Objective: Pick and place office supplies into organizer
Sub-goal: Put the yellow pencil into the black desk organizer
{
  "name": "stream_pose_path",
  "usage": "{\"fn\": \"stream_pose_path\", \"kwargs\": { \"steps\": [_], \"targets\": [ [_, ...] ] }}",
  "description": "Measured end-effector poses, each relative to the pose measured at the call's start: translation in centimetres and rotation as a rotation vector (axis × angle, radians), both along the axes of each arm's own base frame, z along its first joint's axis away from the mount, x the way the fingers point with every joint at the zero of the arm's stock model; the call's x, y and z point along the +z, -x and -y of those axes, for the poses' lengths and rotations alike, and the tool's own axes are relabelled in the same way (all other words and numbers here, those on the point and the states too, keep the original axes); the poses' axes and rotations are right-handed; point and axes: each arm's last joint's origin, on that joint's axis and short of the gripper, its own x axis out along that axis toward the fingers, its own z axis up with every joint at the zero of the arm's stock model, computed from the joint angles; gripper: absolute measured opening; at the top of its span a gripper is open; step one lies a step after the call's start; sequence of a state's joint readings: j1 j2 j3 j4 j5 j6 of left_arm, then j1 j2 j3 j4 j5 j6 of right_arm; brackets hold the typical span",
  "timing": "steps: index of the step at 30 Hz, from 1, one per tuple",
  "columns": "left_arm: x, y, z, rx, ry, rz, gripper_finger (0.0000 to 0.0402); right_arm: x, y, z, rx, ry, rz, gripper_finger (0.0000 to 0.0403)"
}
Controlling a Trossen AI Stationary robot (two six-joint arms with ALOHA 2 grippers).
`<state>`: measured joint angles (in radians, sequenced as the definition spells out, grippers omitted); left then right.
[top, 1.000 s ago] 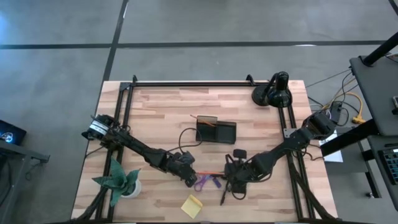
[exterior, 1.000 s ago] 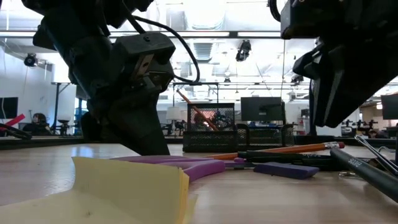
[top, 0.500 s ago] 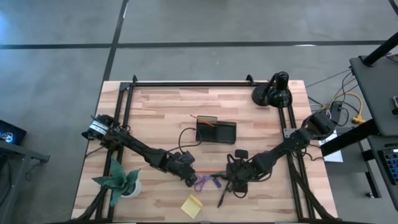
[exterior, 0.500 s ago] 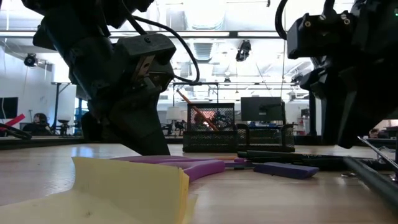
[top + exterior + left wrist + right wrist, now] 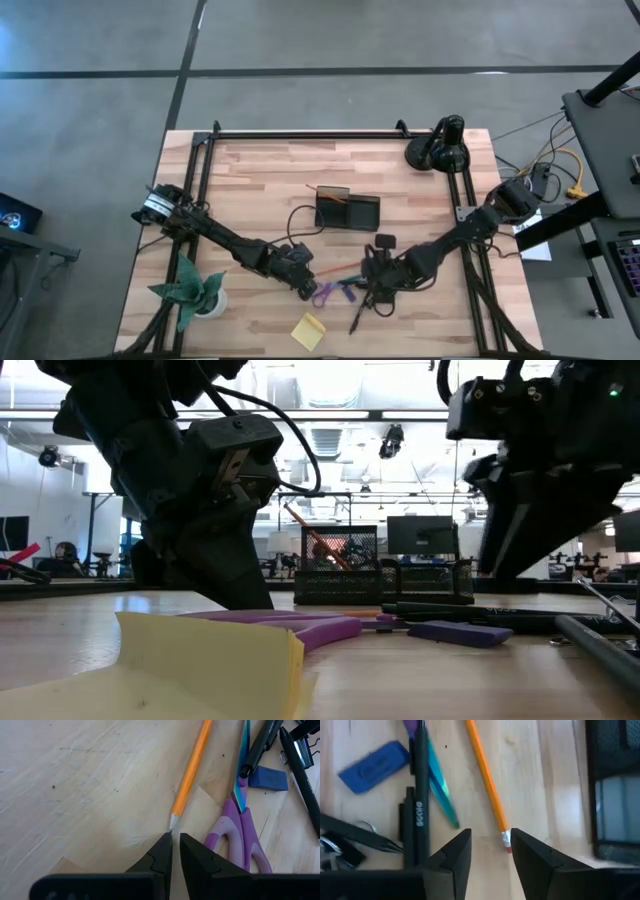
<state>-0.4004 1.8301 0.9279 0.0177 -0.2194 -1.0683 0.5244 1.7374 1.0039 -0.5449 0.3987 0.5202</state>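
Observation:
An orange pencil (image 5: pixel 340 274) lies flat on the table between my two grippers. My left gripper (image 5: pixel 175 840) sits low at the pencil's sharpened tip (image 5: pixel 173 824), fingers together but for a thin slit. My right gripper (image 5: pixel 490 842) is open, one finger on each side of the eraser end (image 5: pixel 506 841), apart from it. Purple-handled scissors (image 5: pixel 240 835), a black pen (image 5: pixel 417 805) and a small blue-purple piece (image 5: pixel 375 764) lie beside the pencil. The yellow sticky pad (image 5: pixel 309 330) lies nearer the table's near edge. The dark organizer (image 5: pixel 347 210) stands farther back.
A black lamp (image 5: pixel 440 146) stands at the far right corner and a green paper plant (image 5: pixel 190 290) near the left edge. Small black clips (image 5: pixel 340 850) lie by the pen. A black cable (image 5: pixel 300 218) loops left of the organizer. Bare wood lies across the far left.
My right gripper has shifted a little toward the pencil's eraser end and come lower; in the low view the black pen now hides the pencil's end, which showed a second ago. My left gripper has kept still.

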Motion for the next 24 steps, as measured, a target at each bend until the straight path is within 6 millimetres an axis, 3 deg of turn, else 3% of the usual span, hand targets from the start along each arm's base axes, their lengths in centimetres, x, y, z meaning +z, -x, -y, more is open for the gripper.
{"fn": "stream_pose_path", "kwargs": {
  "steps": [4, 10, 24],
  "targets": [
    [0.0, 0.0, 0.0, 0.0, 0.001, 0.0, 0.0024, -0.4, -0.3, 1.0, 0.082, 0.003, -0.062, 0.0134],
    [0.0, -0.2, -0.5, 0.007, 0.0, 0.0, 0.0024, -0.8, -0.8, 2.3, 0.039, -0.014, -0.082, 0.0134],
    [0.6, -1.0, -0.7, 0.021, 0.022, 0.038, 0.0024, -0.8, -0.9, 2.5, 0.031, -0.018, -0.081, 0.0128]
  ]
}}
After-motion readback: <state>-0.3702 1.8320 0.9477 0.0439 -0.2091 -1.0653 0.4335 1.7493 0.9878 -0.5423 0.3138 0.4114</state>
